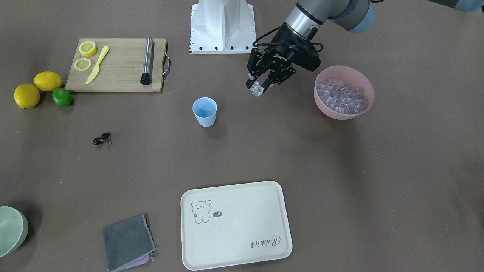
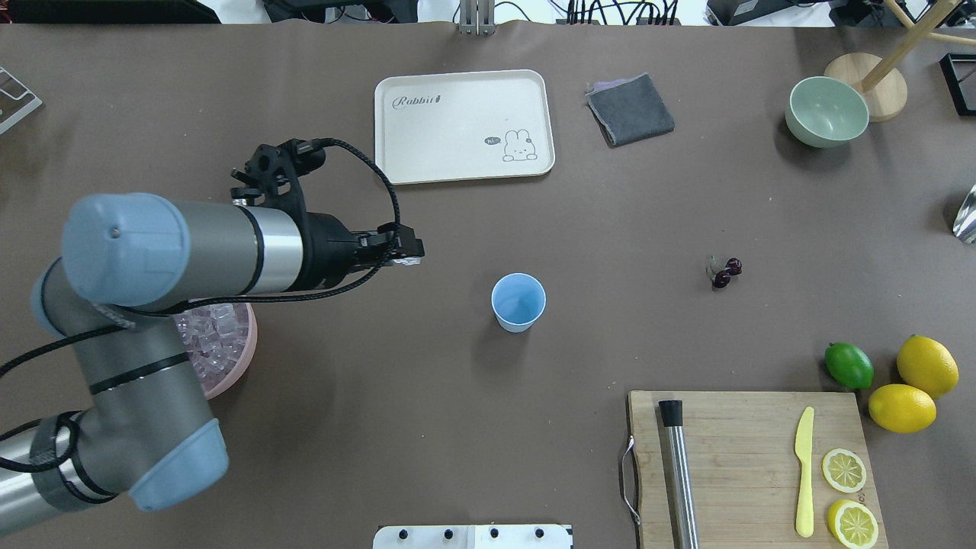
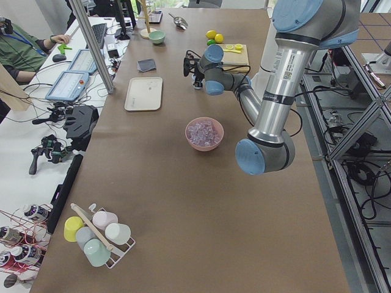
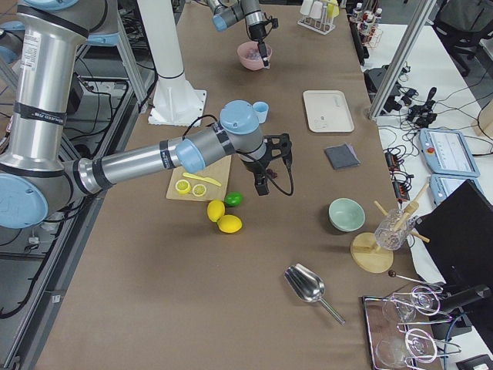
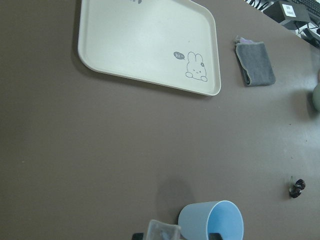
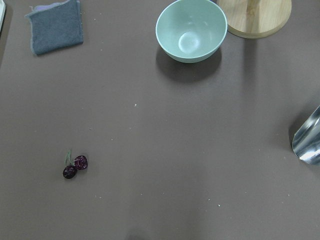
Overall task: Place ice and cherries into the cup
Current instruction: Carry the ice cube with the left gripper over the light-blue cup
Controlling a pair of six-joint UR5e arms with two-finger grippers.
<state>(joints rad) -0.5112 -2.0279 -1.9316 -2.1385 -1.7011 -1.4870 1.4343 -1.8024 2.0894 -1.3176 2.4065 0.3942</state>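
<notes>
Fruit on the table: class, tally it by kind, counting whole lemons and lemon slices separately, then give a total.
Whole lemons: 2
Lime: 1
Lemon slices: 2
Cherries: 2
Total: 7

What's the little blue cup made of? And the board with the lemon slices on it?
The small light blue tapered cup looks like plastic: even colour, thin rim, soft matte sheen. The rectangular light brown board looks like wood, maybe bamboo: pale grain lines, dull unpainted surface.
</notes>
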